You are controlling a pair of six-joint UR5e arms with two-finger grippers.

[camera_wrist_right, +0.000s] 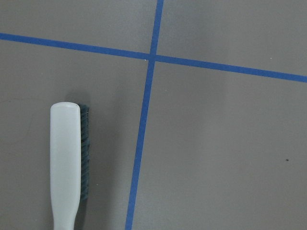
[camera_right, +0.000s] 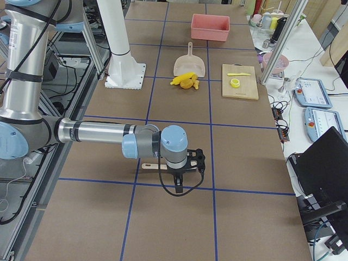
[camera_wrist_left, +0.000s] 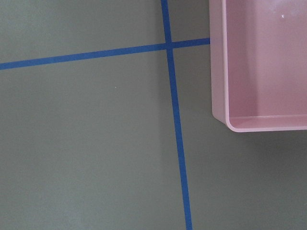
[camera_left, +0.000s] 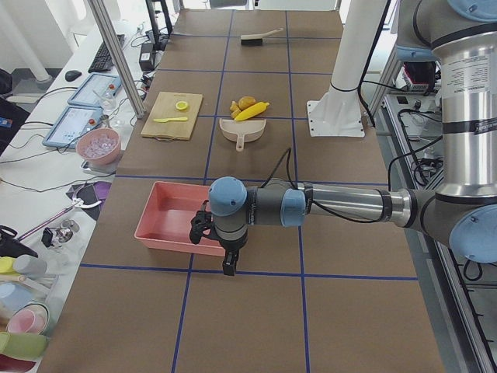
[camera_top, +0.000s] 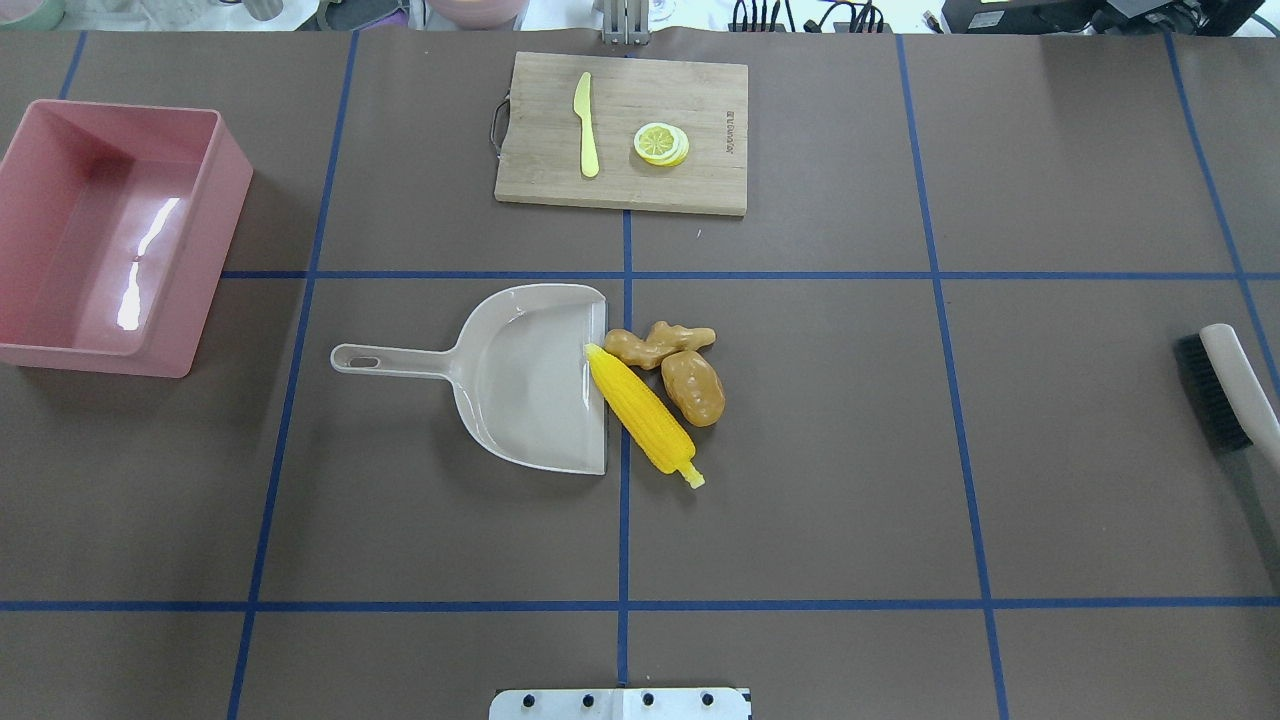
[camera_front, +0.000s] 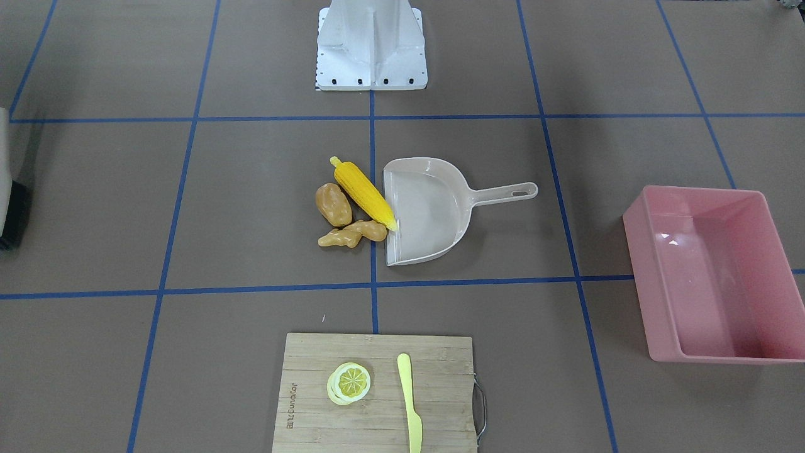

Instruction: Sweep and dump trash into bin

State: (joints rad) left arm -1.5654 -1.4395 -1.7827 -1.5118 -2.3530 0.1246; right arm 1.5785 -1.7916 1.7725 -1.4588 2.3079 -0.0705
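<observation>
The corn cob (camera_top: 641, 408), potato (camera_top: 693, 387) and ginger root (camera_top: 660, 343) lay bunched at open lip of dustpan (camera_top: 520, 380), seemingly staged for sweeping; left gripper (camera_left: 227, 268), right gripper (camera_right: 178, 190) spread or closed, couldn't tell.

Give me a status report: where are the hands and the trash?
Left hand near bin, right hand above brush; open or shut, cannot tell. Corn, potato, ginger on table at dustpan mouth; bin empty. Nothing in the way.
</observation>
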